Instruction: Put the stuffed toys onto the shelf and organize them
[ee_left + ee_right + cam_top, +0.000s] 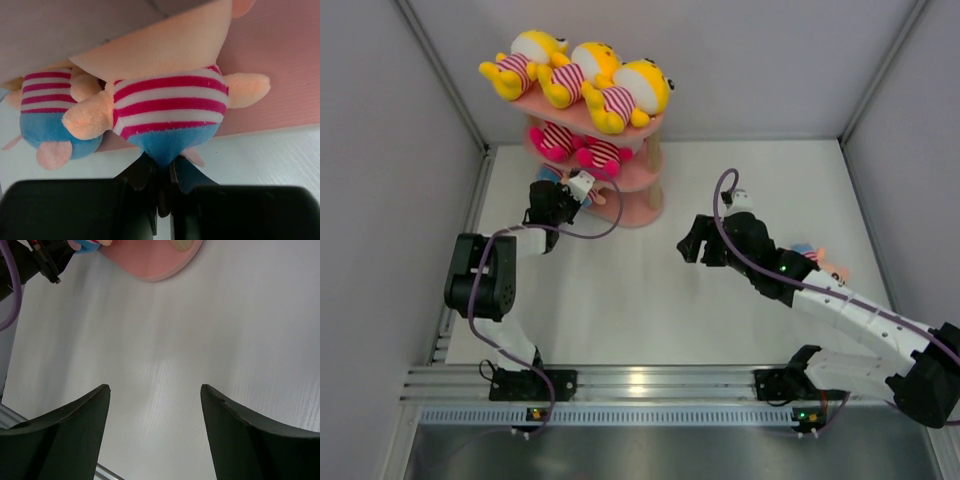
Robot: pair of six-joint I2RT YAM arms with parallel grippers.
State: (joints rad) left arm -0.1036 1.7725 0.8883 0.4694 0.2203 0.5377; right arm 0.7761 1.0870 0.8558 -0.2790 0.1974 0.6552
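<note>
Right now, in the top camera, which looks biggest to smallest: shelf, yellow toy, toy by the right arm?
1. shelf
2. yellow toy
3. peach toy, unsure: the right arm hides part.

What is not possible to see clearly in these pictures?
Top view: the loose toy, mostly behind the right arm.
Top view: the shelf, its bottom tier under the upper boards.
Left wrist view: the held toy, whose head runs off the top edge, face unseen.

White table [620, 300]: pink shelf [638, 210] far left; peach-faced toy [828, 265] lying right.
</note>
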